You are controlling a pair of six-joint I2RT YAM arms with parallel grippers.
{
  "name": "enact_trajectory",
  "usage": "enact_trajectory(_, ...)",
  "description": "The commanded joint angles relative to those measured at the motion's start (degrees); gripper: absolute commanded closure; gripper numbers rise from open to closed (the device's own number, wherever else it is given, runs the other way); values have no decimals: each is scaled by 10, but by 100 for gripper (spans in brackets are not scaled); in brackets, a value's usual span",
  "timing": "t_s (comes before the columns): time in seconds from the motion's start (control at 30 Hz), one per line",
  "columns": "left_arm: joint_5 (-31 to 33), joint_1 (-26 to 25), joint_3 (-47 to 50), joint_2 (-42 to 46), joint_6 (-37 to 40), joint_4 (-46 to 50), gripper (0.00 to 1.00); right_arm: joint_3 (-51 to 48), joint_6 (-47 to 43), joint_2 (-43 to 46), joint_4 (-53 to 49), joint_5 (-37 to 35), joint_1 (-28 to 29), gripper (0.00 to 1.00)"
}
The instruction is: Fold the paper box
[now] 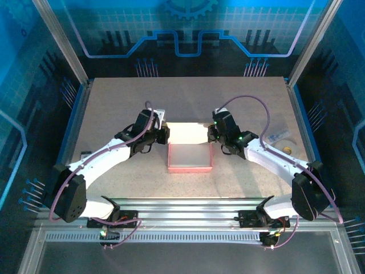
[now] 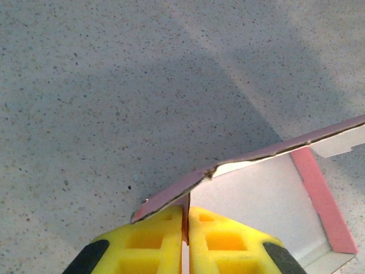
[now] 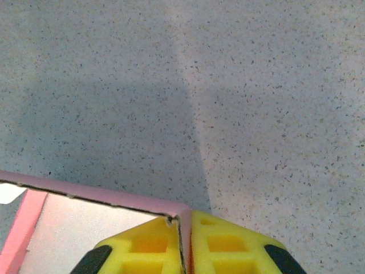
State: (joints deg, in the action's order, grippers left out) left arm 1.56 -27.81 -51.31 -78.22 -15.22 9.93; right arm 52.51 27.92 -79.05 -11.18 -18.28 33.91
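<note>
Claw, left: left gripper (image 2: 186, 216), blocky yellow fingers, pressed together with nothing between but card; pinched on the raised lid flap at one far corner of the paper box (image 2: 268, 205), pink thin cardboard with a pale whitish inner face.
Claw, right: right gripper (image 3: 185, 222), matching yellow fingers, likewise shut tight; nipped the lid flap at the opposite far corner.
Hazard, tearing: judged likely if the two arms pulled apart or rose unevenly. Lid edge already kinked beside the left pinch, so probably weakest there.
Hazard, slipping: narrow hold on smooth card; could have slid free under a sideways tug.
Hazard, skidding: nothing seen pinning the base, so a push might have shoved the whole piece along instead of creasing it.
Appearance: partly formed as a shallow open tray. Pink rims raised on the near and side edges, whitish floor inside, a pale flap beyond the far wall. Folded-in pink strip seen along one inner side.
Position: rested at the middle of the speckled beige table (image 1: 114, 108), between both grippers, touched by each.
</note>
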Motion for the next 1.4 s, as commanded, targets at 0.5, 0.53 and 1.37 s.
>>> enact_trajectory(0.5, 3, -52, 47, 36, -148, -70, 89, -57, 73, 42, 46, 7, 33, 88)
enact_trajectory(0.53, 4, -55, 48, 38, -148, -71, 89, -61, 75, 44, 48, 8, 34, 88)
enact_trajectory(1.37, 76, -144, 159, 111, -188, -89, 89, -170, 139, 126, 80, -30, 89, 86)
